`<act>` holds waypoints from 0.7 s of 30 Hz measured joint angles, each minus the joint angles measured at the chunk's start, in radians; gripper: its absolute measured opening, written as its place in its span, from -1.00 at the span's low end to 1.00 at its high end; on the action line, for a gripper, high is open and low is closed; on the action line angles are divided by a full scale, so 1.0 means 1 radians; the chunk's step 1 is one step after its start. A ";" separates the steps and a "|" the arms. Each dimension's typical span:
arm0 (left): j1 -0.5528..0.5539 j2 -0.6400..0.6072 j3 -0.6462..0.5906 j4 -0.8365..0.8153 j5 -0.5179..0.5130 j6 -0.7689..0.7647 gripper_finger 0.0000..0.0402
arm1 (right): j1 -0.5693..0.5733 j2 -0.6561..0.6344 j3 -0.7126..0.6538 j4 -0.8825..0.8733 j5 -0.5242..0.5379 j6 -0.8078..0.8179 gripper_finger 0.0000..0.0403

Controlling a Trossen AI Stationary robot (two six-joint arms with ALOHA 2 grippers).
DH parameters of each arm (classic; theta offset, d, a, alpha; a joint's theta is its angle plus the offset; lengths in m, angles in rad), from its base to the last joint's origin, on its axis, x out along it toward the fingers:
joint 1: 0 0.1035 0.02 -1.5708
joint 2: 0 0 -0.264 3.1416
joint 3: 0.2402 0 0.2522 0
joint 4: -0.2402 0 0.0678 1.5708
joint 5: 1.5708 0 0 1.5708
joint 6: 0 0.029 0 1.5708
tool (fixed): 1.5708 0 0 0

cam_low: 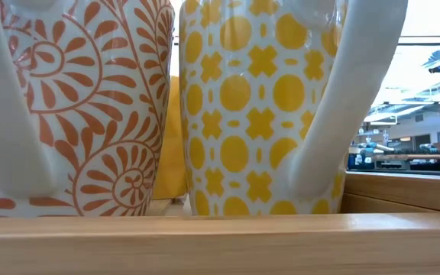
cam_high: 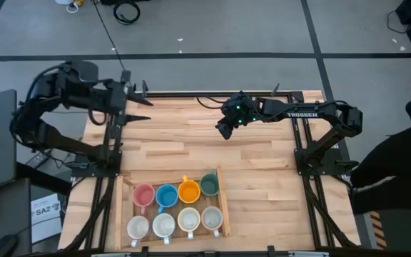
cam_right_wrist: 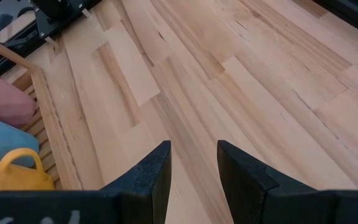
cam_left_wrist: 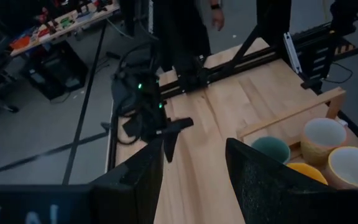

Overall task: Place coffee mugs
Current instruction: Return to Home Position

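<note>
Overhead: mugs (cam_high: 188, 191), wooden table (cam_high: 262, 168), grey floor (cam_high: 227, 28).

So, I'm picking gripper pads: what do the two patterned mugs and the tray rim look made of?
Orange-patterned mug and yellow-patterned mug: probably glazed ceramic, smooth white body with printed motifs. Tray rim: pale wood, faint grain, matte, seemingly unvarnished.

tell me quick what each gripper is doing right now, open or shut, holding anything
left gripper: open, holding nothing, by the table's left edge.
right gripper: open, holding nothing, above the table's middle.
</note>
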 joint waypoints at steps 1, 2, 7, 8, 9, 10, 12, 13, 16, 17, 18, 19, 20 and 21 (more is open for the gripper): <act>0.013 -0.008 0.000 -0.014 0.008 0.000 -0.10 | 0.000 0.000 0.000 0.003 0.000 0.000 -0.33; 0.027 -0.016 0.000 -0.026 0.019 0.000 -0.10 | 0.000 0.000 0.000 0.005 0.000 0.000 -0.33; 0.080 -0.075 -0.069 -0.026 0.063 0.000 -0.10 | 0.000 0.000 0.000 0.005 0.000 0.000 -0.33; 0.093 -0.096 -0.097 -0.012 0.063 0.000 -0.10 | 0.000 0.000 0.000 0.005 0.000 0.000 -0.33; 0.106 -0.118 -0.131 0.005 0.064 0.000 -0.10 | 0.000 0.000 0.000 0.005 0.000 0.000 -0.33; 0.119 -0.141 -0.164 0.022 0.064 0.000 -0.10 | 0.000 0.000 0.000 0.005 0.000 0.000 -0.33; 0.144 -0.194 -0.241 0.062 0.063 0.000 -0.10 | 0.000 0.000 0.000 0.005 0.000 0.000 -0.33; 0.154 -0.221 -0.278 0.078 0.063 -0.001 -0.10 | 0.000 0.000 0.000 0.005 0.000 0.000 -0.33; 0.177 -0.307 -0.403 0.131 0.064 -0.014 -0.10 | 0.000 0.000 0.000 0.005 0.001 0.000 -0.33; 0.181 -0.336 -0.443 0.144 0.064 -0.018 -0.10 | 0.000 0.000 0.000 0.005 0.001 -0.001 -0.33; 0.181 -0.366 -0.486 0.158 0.064 -0.028 -0.10 | 0.000 0.000 0.000 0.005 0.001 -0.001 -0.33; 0.181 -0.395 -0.528 0.171 0.064 -0.041 -0.10 | 0.000 0.000 0.000 0.005 0.001 -0.001 -0.33; 0.180 -0.425 -0.572 0.190 0.064 -0.055 -0.10 | 0.000 0.000 0.000 0.005 0.001 -0.002 -0.33; 0.180 -0.457 -0.617 0.209 0.066 -0.074 -0.10 | 0.000 0.000 0.000 0.005 0.001 -0.002 -0.33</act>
